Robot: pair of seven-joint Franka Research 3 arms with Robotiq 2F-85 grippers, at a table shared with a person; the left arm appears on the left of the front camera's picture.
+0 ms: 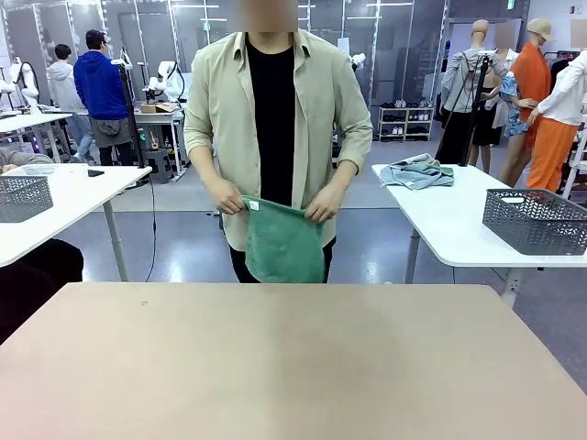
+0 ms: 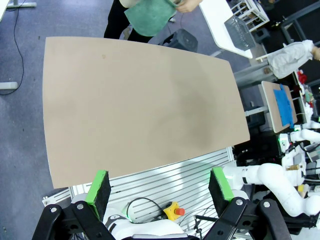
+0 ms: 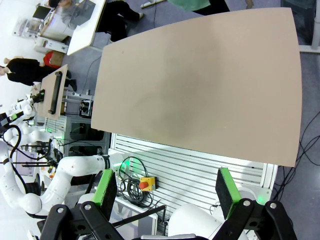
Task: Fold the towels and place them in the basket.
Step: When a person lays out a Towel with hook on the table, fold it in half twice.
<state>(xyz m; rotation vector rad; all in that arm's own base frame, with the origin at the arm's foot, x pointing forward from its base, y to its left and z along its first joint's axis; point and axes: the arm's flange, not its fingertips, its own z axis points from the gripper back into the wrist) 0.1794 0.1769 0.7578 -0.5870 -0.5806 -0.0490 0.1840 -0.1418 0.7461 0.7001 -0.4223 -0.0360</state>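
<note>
Presently, a person (image 1: pixel 273 119) holds up a sea-green square terry-cloth towel (image 1: pixel 282 246) beyond the tan table (image 1: pixel 293 362); left gripper (image 2: pixel 159 181) and right gripper (image 3: pixel 166 179) gape empty; best await flat placement.

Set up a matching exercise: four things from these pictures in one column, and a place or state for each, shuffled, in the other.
1. green towel
2. towel pile
3. basket
4. left gripper

a. open
b. heaped at the far end of the white table
c. hanging from the person's hands
d. dark grey, at the white table's near end

Pairs: 1-c, 2-b, 3-d, 4-a.
</note>
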